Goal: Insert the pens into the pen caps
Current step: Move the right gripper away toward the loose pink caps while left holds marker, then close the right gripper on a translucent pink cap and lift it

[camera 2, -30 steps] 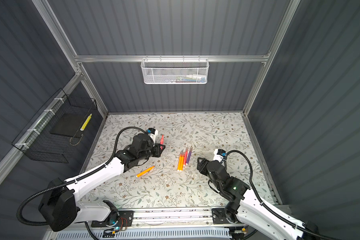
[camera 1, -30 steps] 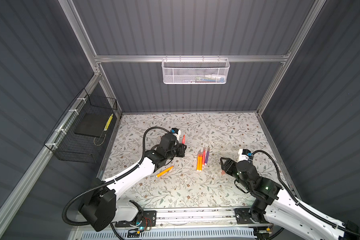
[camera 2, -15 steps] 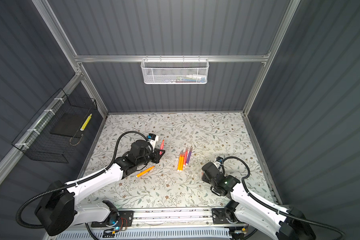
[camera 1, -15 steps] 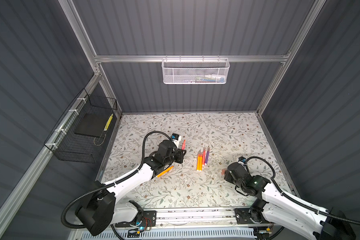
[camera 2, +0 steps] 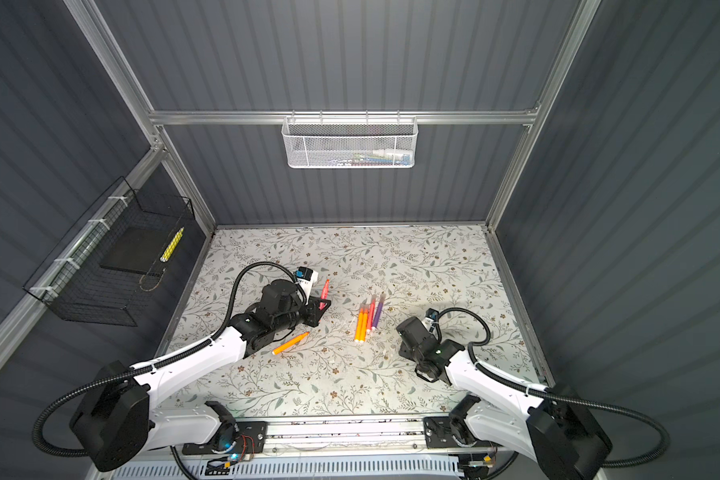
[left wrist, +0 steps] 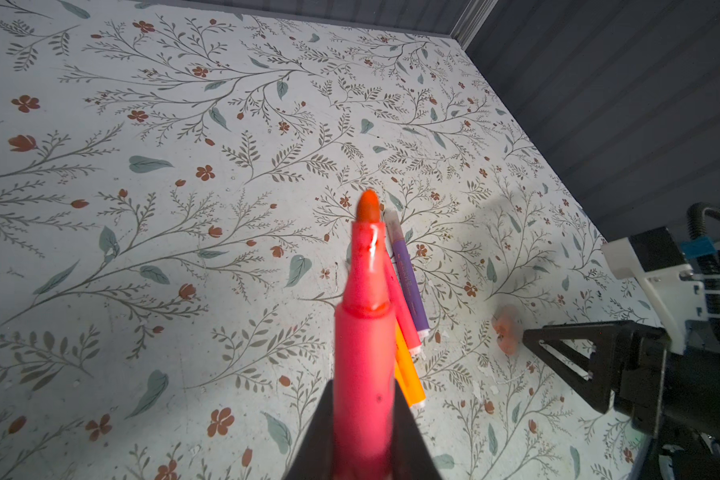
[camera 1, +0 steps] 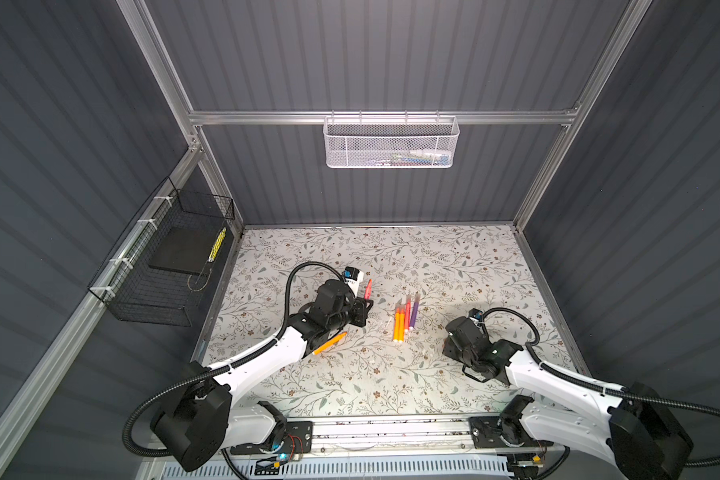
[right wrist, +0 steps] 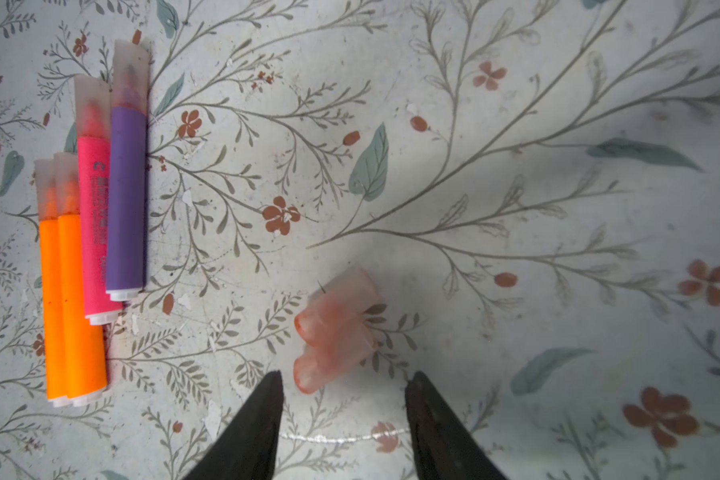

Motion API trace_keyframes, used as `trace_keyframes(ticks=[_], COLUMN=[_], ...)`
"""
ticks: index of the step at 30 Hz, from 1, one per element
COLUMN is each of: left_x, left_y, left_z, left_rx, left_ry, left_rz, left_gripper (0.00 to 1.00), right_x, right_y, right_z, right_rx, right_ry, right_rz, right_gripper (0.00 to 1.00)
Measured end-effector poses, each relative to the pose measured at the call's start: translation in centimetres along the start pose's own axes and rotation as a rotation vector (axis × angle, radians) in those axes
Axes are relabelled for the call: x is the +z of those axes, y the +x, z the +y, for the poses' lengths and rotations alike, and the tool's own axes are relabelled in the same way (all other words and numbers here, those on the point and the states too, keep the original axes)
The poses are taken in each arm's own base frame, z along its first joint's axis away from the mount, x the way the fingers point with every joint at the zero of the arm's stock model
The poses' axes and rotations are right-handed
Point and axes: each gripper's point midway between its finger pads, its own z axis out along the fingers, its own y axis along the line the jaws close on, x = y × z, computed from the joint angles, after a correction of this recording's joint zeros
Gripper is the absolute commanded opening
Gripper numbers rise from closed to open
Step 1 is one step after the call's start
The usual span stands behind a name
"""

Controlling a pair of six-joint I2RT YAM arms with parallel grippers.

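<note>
Left claw clamps red pen | right claw released | mesh basket: unclear items

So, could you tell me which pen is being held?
The red-pink pen, clamped in the left gripper with its tip bare; the rest lie on the table.
</note>
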Motion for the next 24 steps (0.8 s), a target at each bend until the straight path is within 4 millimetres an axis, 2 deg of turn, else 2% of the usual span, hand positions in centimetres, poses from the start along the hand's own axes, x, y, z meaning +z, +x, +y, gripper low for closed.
trace_keyframes(ticks=[10,15,24], left_x=[0.2,0.2,0.2], left_y=[0.2,0.2,0.2], left_z=[0.1,0.1,0.1], left_rx=[-0.001,-0.001,-0.001], left_ry=[-0.003,-0.003,-0.003], left_rz=[0.008,0.008,0.009], left_gripper=[0.0,0.0,0.0], right_x=[1.6,1.6,1.0], right_y=[1.0,1.0,0.4], right_z=[-0.1,-0.3,-0.5], right_rx=[-0.024,-0.025,-0.014], right_ry=[0.045,0.051,0.053], right_rz=[0.053,0.056,0.024], right_gripper=[0.43,0.41,0.29])
